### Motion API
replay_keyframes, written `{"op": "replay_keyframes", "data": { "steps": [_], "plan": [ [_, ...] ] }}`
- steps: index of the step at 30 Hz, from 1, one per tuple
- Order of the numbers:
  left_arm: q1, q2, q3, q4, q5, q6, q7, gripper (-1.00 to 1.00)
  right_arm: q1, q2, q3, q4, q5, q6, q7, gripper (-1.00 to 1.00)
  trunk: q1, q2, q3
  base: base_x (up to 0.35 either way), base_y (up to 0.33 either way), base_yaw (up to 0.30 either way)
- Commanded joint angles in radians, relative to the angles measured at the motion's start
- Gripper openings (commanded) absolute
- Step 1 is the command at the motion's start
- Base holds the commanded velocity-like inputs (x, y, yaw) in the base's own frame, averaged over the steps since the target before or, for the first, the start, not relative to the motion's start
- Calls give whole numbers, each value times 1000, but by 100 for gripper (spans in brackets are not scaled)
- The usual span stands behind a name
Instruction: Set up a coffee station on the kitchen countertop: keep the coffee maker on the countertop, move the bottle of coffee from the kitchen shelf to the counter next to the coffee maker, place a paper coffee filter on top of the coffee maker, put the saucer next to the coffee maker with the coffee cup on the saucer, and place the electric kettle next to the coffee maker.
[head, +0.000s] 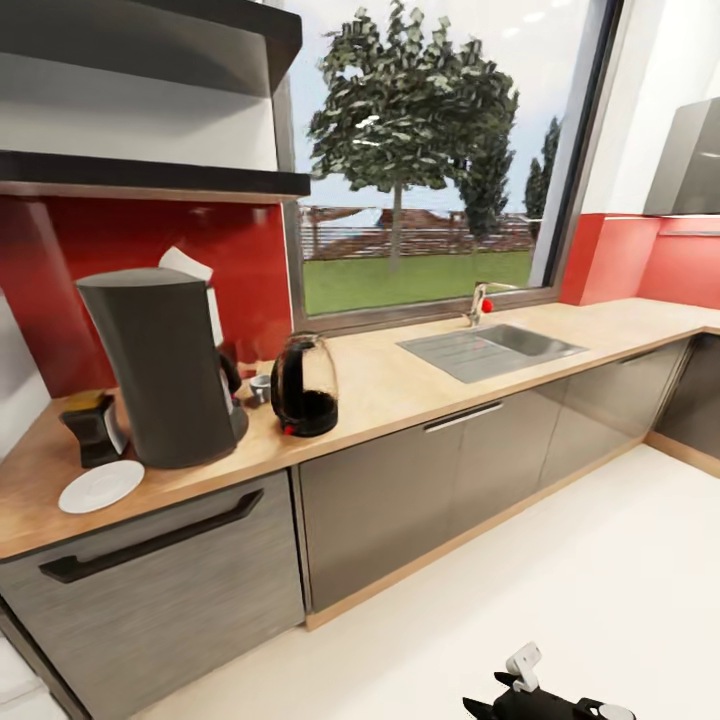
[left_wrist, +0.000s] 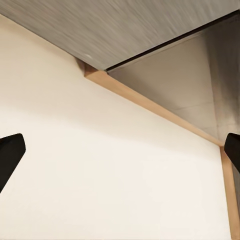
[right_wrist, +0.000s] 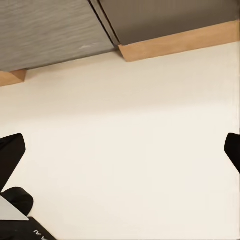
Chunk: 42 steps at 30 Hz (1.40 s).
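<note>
The dark grey coffee maker (head: 160, 365) stands on the wooden countertop (head: 400, 385) at the left. A white paper-like piece (head: 188, 266) sticks up just behind its top; whether it rests on the machine I cannot tell. The black and glass electric kettle (head: 303, 385) stands right of the machine. A small grey cup (head: 260, 388) sits between them near the wall. The white saucer (head: 101, 486) lies bare at the counter's front left. Beside it is a small dark object with a brown top (head: 90, 425). My left gripper (left_wrist: 120, 155) and right gripper (right_wrist: 120, 155) hang open over the floor by the cabinet plinth.
A sink (head: 490, 350) with a faucet (head: 480, 300) is set into the counter under the window. Dark shelves (head: 150, 175) hang above the coffee maker. A range hood (head: 690, 160) is at the far right. Pale floor (head: 560, 600) spreads before the cabinets; part of my arm (head: 545, 700) shows low down.
</note>
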Motion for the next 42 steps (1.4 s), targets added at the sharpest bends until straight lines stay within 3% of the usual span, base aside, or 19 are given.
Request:
{"op": "replay_keyframes", "data": {
  "steps": [1, 21, 29, 42],
  "plan": [
    [0, 0, 0, -1, 5, 8, -3, 100, -1, 1, -7, 2, 11, -8, 3, 100, 0, 0, -1, 256, -226, 5],
    [0, 0, 1, 0, 5, 6, -1, 100, -1, 1, -7, 7, 12, -8, -6, 100, 0, 0, -1, 184, -254, 144],
    [1, 0, 1, 0, 5, 6, -1, 100, -1, 1, -7, 7, 12, -8, -10, 100, 0, 0, -1, 34, -297, 69],
    [1, -1, 1, 0, 5, 6, -1, 100, -1, 2, -6, 7, 12, -9, -19, 100, 0, 0, -1, 2, -303, 251]
  ]
}}
